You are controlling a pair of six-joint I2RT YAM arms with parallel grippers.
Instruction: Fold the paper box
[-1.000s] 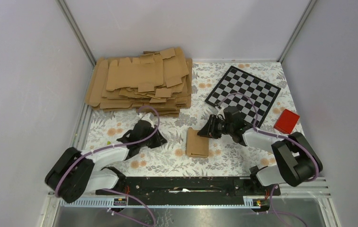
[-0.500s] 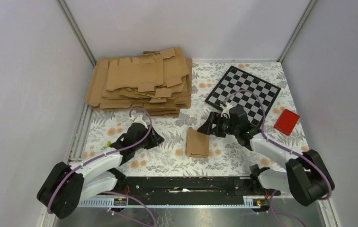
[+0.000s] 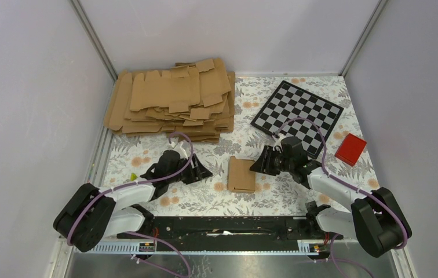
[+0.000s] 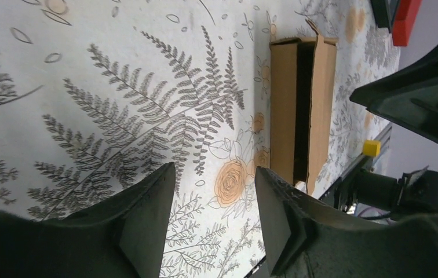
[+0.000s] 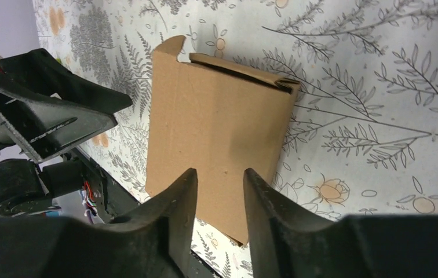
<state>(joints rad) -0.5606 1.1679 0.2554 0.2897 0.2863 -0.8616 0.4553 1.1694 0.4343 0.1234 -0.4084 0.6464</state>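
The paper box [image 3: 241, 175] is a small brown kraft box, folded into a flat rectangle, lying on the floral table cover between the two arms. In the left wrist view it [image 4: 301, 110] shows its side with a dark gap along the seam. In the right wrist view it [image 5: 216, 124] lies flat with a small flap sticking up at one corner. My left gripper [image 3: 203, 172] is open and empty, just left of the box and apart from it. My right gripper [image 3: 259, 164] is open and empty, just right of the box, its fingertips [image 5: 185, 191] at the box's right edge.
A big pile of flat cardboard blanks [image 3: 171, 99] lies at the back left. A checkerboard [image 3: 298, 110] lies at the back right, with a small red block [image 3: 351, 149] beside it. A black rail [image 3: 222, 226] runs along the near edge.
My left gripper has moved right, closer to the box. My right gripper has moved right and now sits at the box's right side. The box has not moved.
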